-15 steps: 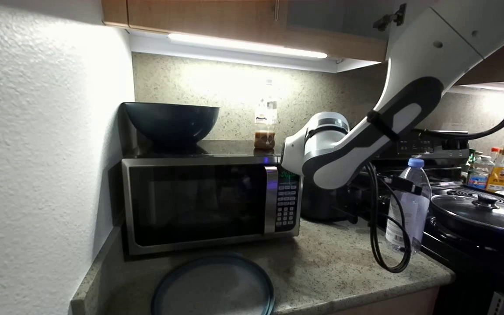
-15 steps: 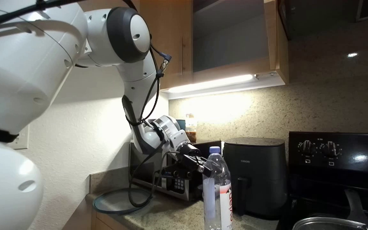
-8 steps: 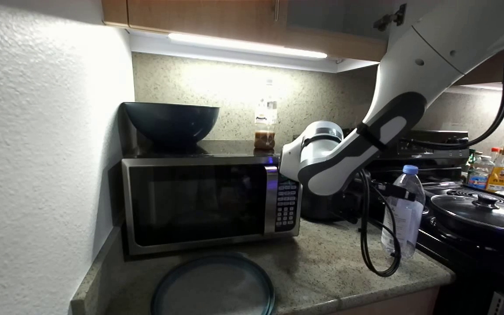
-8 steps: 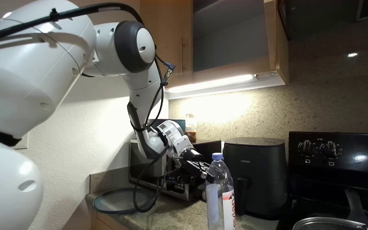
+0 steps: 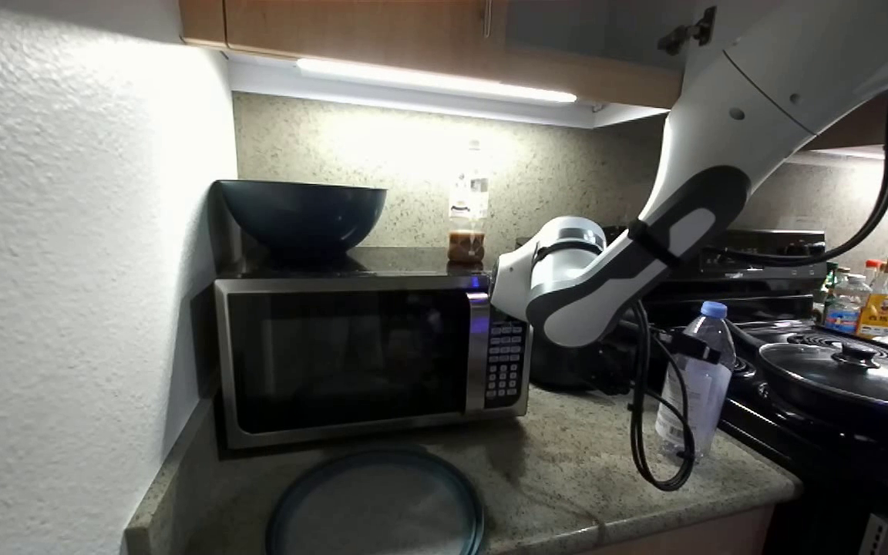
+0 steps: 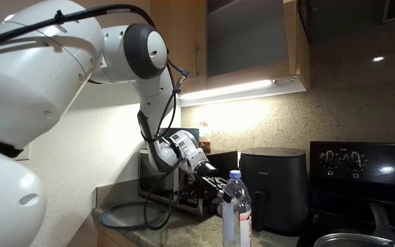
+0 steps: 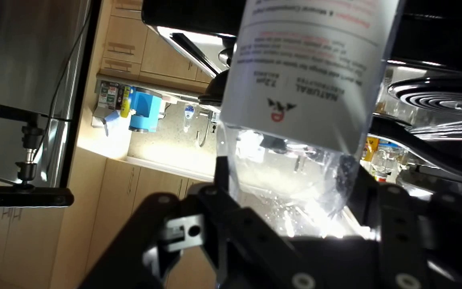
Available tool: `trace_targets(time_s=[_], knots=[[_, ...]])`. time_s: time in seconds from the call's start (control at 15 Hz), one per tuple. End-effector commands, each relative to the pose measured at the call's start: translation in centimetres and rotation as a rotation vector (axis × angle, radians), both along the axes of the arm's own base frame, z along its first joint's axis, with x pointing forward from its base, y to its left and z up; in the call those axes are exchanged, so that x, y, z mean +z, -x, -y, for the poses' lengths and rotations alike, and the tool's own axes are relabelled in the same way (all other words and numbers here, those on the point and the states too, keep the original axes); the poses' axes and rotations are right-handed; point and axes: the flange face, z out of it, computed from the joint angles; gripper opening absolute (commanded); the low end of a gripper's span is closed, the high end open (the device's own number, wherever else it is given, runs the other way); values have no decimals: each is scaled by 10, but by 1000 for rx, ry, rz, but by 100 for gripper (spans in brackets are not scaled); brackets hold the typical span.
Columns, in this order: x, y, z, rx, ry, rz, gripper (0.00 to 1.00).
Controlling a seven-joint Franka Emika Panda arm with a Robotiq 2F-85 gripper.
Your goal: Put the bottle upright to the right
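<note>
The tool [image 7: 293, 180] is clenched on the bottle [image 5: 702, 385], its two fingers [image 7: 222, 174] braced against opposite sides of the shoulder, below the neck — likely chosen because the body tapers there and the base is left free to meet the surface [image 5: 560, 470]. The grip is from the side, letting the blue cap [image 5: 714, 309] point up. The bottle is at the right end of that surface, close to the right edge and not far from the front right corner; whether the base touches down cannot be told, as a looped cable [image 5: 667, 485] crosses it and an exterior view crops it. A slight lean toward the stove [image 6: 353, 188] shows in an exterior view, so the step in hand is probably to straighten it and seat it flat before letting go. Being apparently thin plastic, it may dent if squeezed hard and tip if freed early.

Farther out, an air fryer [image 6: 273, 188] stands toward the back right corner and the microwave [image 5: 359, 362] takes the back left, with a round, blue-rimmed disc [image 5: 375, 509] by the front left corner — which would explain sending the bottle rightward.
</note>
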Motion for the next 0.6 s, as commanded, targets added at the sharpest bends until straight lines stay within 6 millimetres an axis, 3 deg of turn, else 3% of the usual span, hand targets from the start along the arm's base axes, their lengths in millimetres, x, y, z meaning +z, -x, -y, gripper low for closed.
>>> trace_targets(time_s=[0.0, 0.2, 0.53], knots=[[-2, 1, 3, -10, -19, 26, 92], [-2, 1, 4, -10, -18, 25, 100], [9, 6, 1, -23, 13, 12, 100]])
